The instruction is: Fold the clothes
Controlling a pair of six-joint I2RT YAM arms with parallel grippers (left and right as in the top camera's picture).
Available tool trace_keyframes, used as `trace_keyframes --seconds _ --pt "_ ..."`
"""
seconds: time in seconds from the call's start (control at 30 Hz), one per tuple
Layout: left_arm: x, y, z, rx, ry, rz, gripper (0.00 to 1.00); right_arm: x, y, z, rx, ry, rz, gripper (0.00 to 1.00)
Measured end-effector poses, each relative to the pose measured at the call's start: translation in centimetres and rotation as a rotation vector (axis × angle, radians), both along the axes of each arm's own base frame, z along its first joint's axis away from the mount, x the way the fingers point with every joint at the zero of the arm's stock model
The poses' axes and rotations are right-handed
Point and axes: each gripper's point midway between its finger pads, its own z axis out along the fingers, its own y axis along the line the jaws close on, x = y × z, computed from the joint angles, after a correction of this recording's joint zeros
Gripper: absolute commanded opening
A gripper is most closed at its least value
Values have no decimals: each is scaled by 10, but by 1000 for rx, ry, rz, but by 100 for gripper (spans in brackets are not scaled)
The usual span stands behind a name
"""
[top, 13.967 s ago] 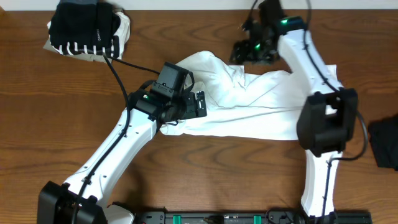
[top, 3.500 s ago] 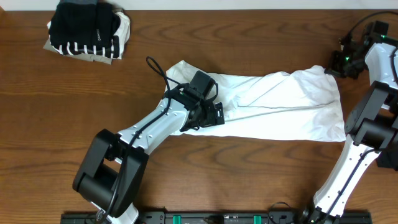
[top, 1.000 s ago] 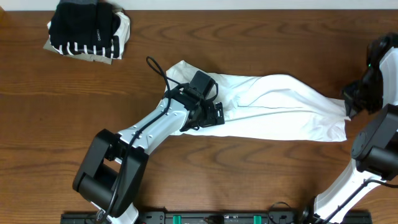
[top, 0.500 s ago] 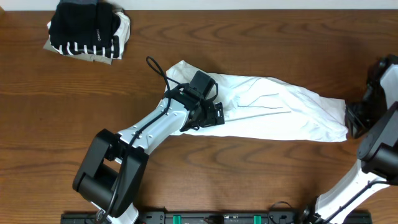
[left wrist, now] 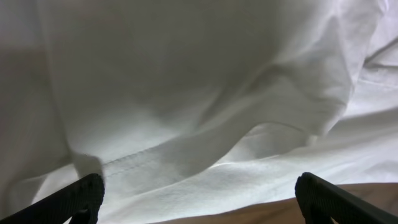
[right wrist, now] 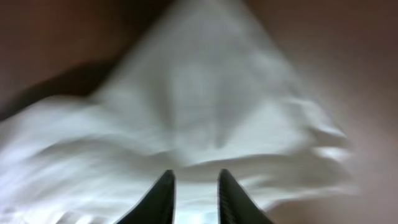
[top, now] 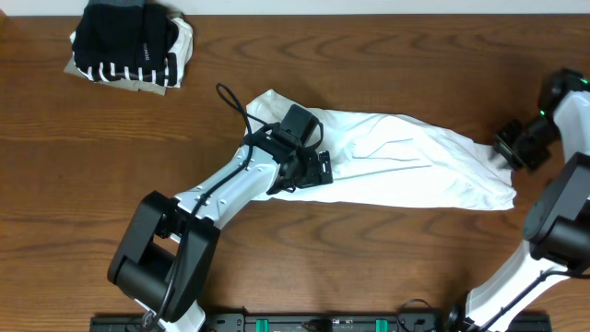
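Note:
The white T-shirt (top: 415, 166) lies stretched out left to right across the middle of the table. My left gripper (top: 312, 171) rests over its left part, jaws wide open; in the left wrist view the two fingertips (left wrist: 90, 190) stand far apart over the cloth (left wrist: 205, 93), close to a stitched hem. My right gripper (top: 510, 148) is at the shirt's far right corner. In the blurred right wrist view the right gripper (right wrist: 196, 175) shows a narrow gap between its fingers, with white cloth (right wrist: 205, 106) lying beyond them and nothing pinched.
A pile of folded clothes (top: 129, 41), black, striped and beige, sits at the far left corner. Bare wooden table (top: 387, 258) surrounds the shirt. A black cable (top: 235, 101) loops above the left arm.
The right gripper's jaws have parted slightly, and it has moved from the shirt's near right corner back toward the far right corner. The left arm has moved down and slightly sideways.

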Motion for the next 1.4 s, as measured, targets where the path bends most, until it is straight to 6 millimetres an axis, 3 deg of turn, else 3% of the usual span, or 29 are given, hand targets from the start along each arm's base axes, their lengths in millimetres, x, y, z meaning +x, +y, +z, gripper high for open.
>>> trace_keyframes --seconds 0.13,0.23,0.27,0.33,0.53,0.8,0.9,1.13,1.27,1.33,1.4 --pt "4 8 -1 5 7 24 100 34 39 24 27 -186 223 50" --pt "5 14 -1 12 13 38 100 52 66 43 0 -292 393 85" --pt "6 15 -1 13 14 41 100 58 75 48 -15 -323 447 93" --pt "6 15 -2 13 14 41 100 67 90 53 -50 -370 557 98" --pt "5 15 -2 14 14 41 100 76 133 50 -186 -388 919 93" --pt "6 16 -2 16 13 41 100 87 164 41 -400 -347 1253 92" --pt "5 16 -2 17 14 42 100 91 166 35 -474 -311 1337 91" --pt "3 17 -3 22 22 41 100 87 153 -6 -520 -150 1426 92" --pt "3 17 -3 22 22 41 100 86 154 -13 -503 -137 1453 91" --pt "3 17 -3 22 22 41 100 86 156 -13 -496 -143 1462 88" --pt "3 17 -3 22 22 41 100 85 157 -14 -489 -144 1476 77"
